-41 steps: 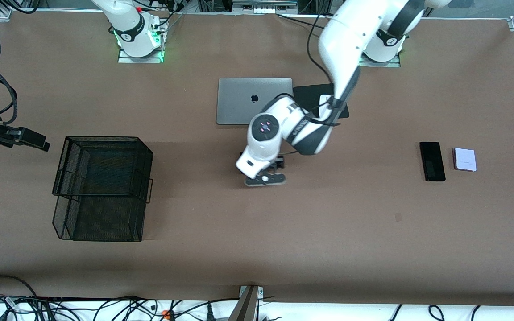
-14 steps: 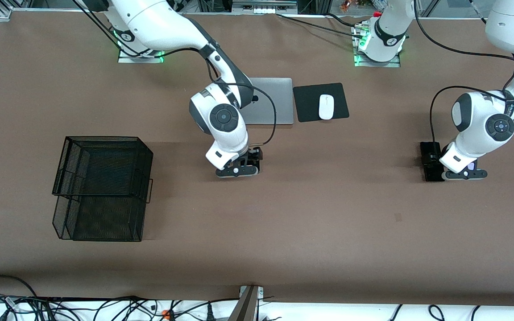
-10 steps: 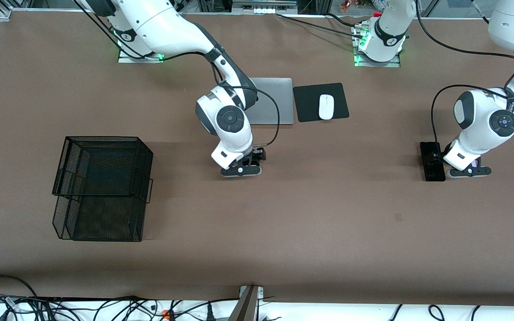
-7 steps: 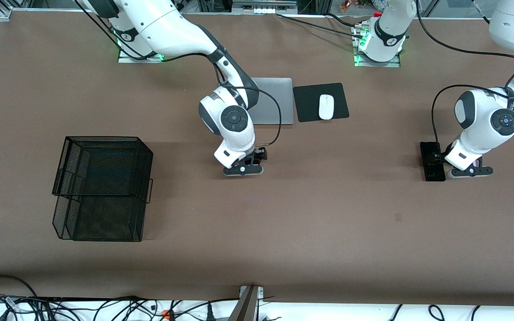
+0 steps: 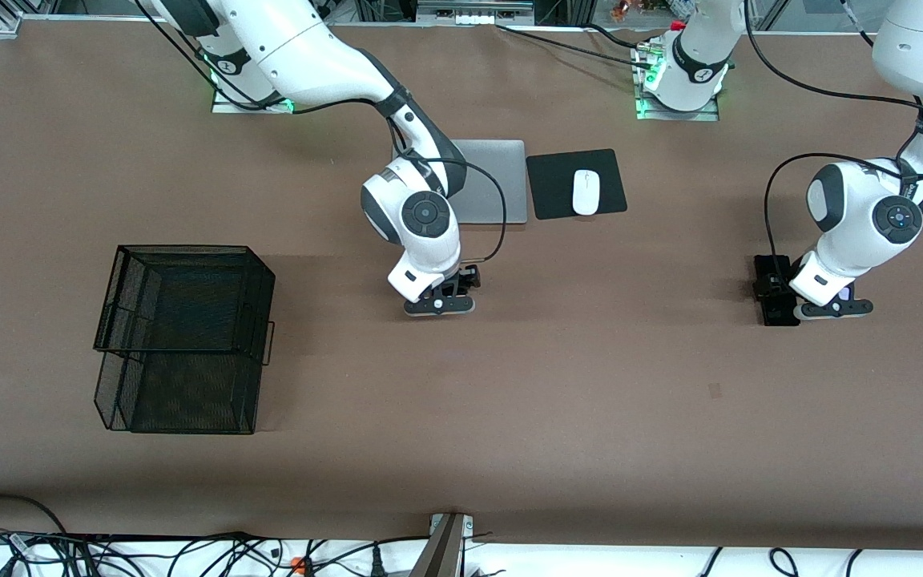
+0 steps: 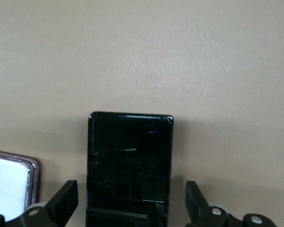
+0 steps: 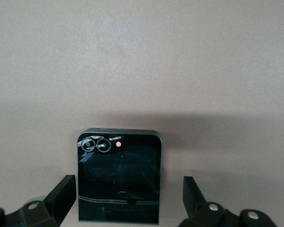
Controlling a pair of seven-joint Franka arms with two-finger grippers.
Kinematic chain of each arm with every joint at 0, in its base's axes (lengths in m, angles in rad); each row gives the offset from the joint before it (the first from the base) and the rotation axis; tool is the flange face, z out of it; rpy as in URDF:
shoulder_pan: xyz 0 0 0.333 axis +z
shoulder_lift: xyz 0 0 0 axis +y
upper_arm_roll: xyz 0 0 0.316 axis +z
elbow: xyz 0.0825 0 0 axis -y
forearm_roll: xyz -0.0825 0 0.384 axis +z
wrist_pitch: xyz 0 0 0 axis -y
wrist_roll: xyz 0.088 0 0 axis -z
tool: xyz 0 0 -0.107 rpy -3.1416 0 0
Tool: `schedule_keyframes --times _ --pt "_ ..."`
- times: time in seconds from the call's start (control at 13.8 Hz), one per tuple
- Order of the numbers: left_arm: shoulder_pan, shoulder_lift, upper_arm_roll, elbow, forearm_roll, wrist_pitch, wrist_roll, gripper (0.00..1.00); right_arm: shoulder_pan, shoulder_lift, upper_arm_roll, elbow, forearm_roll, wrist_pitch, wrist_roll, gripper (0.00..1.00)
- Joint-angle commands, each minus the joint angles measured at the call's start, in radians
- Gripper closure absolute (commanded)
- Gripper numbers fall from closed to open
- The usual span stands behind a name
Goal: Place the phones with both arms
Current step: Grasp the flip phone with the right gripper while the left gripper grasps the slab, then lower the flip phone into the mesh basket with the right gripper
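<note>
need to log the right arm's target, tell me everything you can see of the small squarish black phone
The small squarish black phone is a flat, glossy dark slab with rounded corners and a thin pale rim. Two round camera lenses and a small red dot sit near one edge. It lies flat on the brown table, mid-table, nearer the front camera than the laptop. The right gripper's open fingers straddle it; contact isn't visible.
</note>
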Motion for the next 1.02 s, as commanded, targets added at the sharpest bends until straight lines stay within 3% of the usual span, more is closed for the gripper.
schedule_keyframes --times 0.0,0.58,0.65,0.8,0.94 --pt "0.023 0.006 -0.013 -0.031 -0.020 0.038 0.034 0.00 0.020 0.021 -0.011 0.024 -0.031 0.004 0.033 0.00" --pt "0.030 0.054 -0.013 -0.031 -0.020 0.052 0.068 0.00 0.031 0.037 -0.009 0.023 -0.034 0.043 0.031 0.00" --pt "0.030 0.058 -0.013 -0.031 -0.020 0.058 0.066 0.05 0.032 0.041 -0.011 0.023 -0.036 0.047 0.033 0.00" --pt "0.030 0.069 -0.014 -0.024 -0.020 0.060 0.066 0.48 0.032 0.043 -0.011 0.023 -0.037 0.051 0.031 0.00" --pt "0.030 0.069 -0.013 -0.021 -0.020 0.058 0.062 0.79 0.034 0.043 -0.011 0.021 -0.057 0.053 0.031 0.00"
